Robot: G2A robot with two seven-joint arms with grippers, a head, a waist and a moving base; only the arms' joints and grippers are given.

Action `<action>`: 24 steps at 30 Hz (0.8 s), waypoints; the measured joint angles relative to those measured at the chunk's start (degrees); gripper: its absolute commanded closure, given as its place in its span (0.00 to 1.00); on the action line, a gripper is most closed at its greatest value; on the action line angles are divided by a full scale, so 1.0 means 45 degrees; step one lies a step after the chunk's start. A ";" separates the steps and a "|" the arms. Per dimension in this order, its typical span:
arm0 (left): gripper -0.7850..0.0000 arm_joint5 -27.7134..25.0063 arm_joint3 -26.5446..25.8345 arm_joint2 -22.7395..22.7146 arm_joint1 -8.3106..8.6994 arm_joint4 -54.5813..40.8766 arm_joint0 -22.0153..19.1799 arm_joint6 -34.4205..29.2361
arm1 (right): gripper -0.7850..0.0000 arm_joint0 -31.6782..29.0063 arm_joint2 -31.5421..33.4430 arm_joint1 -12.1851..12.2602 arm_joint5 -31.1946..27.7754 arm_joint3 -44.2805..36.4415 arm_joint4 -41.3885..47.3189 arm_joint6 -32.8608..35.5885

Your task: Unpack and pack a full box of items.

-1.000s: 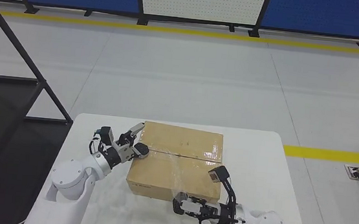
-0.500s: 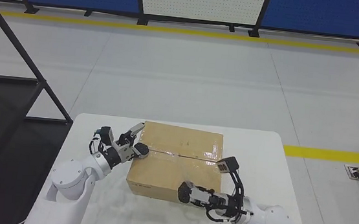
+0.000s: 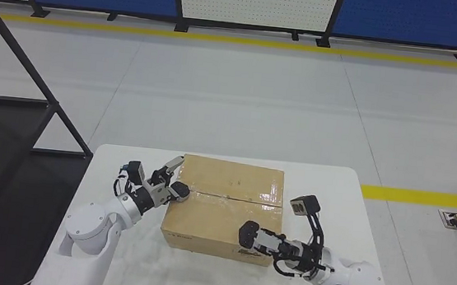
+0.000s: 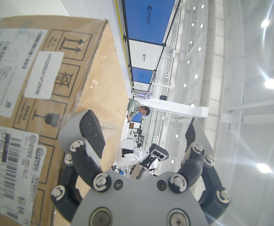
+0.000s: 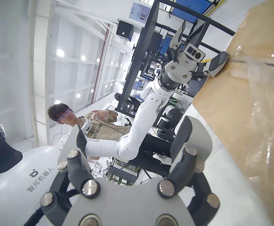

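Note:
A closed cardboard box (image 3: pixel 227 204), sealed with clear tape along its top seam, stands in the middle of the white table (image 3: pixel 324 185). My left gripper (image 3: pixel 177 176) is open at the box's left end, one finger pad (image 4: pixel 92 130) resting on the top edge of the box (image 4: pixel 42 70) by the seam. My right gripper (image 3: pixel 245 235) is open, raised over the box's front top edge near its right corner, nothing between its fingers (image 5: pixel 182 132). The right wrist view has the box (image 5: pixel 246 102) beside my right gripper (image 5: pixel 132 128) and the left gripper (image 5: pixel 199 46) farther off at the far end.
A black metal rack (image 3: pixel 5 138) stands just left of the table. Bare table surface lies around the box, widest at the right (image 3: pixel 344 228). The table's right edge runs close by the right arm.
The right gripper has moved right along the box's front side and up over its front top edge. The left arm and the box have stayed still.

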 measured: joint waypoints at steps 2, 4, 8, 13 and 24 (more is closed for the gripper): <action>0.00 0.0000 0.0000 0.0000 0.0000 0.0000 0.0000 0.0000 | 0.00 -0.0060 0.0108 0.0016 -0.0021 -0.0036 -0.0063 -0.0076; 0.00 0.0000 0.0000 0.0000 0.0000 0.0000 0.0000 0.0000 | 0.00 -0.0110 0.0221 0.0032 -0.0023 -0.0052 -0.0141 -0.0181; 0.00 0.0000 0.0000 0.0000 0.0000 0.0000 0.0000 0.0000 | 0.00 -0.0271 0.0466 0.0093 -0.0185 -0.0207 -0.0397 -0.0060; 0.00 0.0000 0.0000 0.0000 0.0000 0.0000 0.0000 0.0000 | 0.00 -0.0683 0.0578 0.0273 -0.0146 -0.0586 -0.1379 0.1345; 0.00 0.0000 0.0000 0.0000 0.0000 0.0000 0.0000 0.0000 | 0.00 -0.1560 0.0449 0.0445 0.0180 -0.0056 -0.2379 0.1842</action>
